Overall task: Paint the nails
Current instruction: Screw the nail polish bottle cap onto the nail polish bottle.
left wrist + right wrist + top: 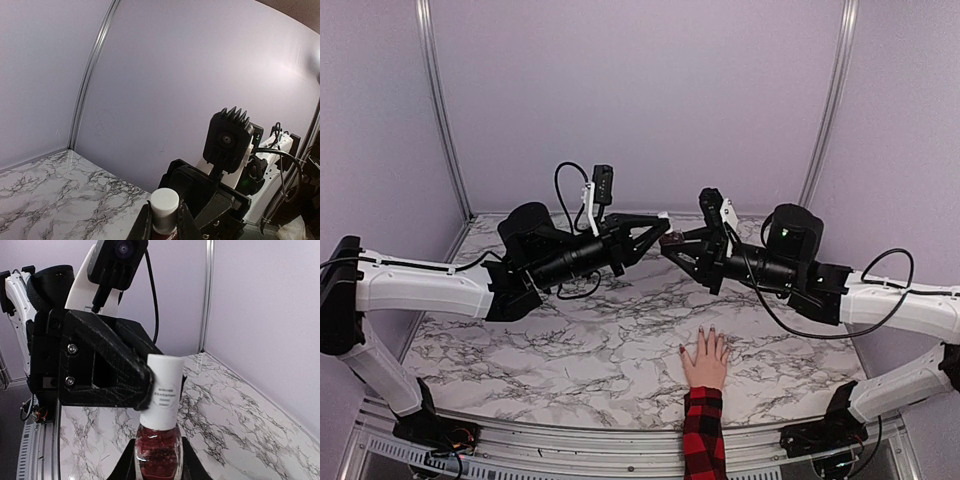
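A pale hand (705,360) in a red-and-black plaid sleeve (704,432) lies flat at the table's near edge, its small dark nails (706,331) pointing away. Both grippers meet in the air above the table's middle. My right gripper (672,245) (157,466) is shut on the glass body of a red nail-polish bottle (157,450), held upright. My left gripper (661,229) (164,221) is shut on the bottle's white cap (164,202) (161,387). The hand is out of both wrist views.
The marble-patterned table (570,340) is walled by lilac panels at the back and sides. The left arm (420,285) and right arm (890,300) reach in from the sides. The hand lies below and in front of the grippers.
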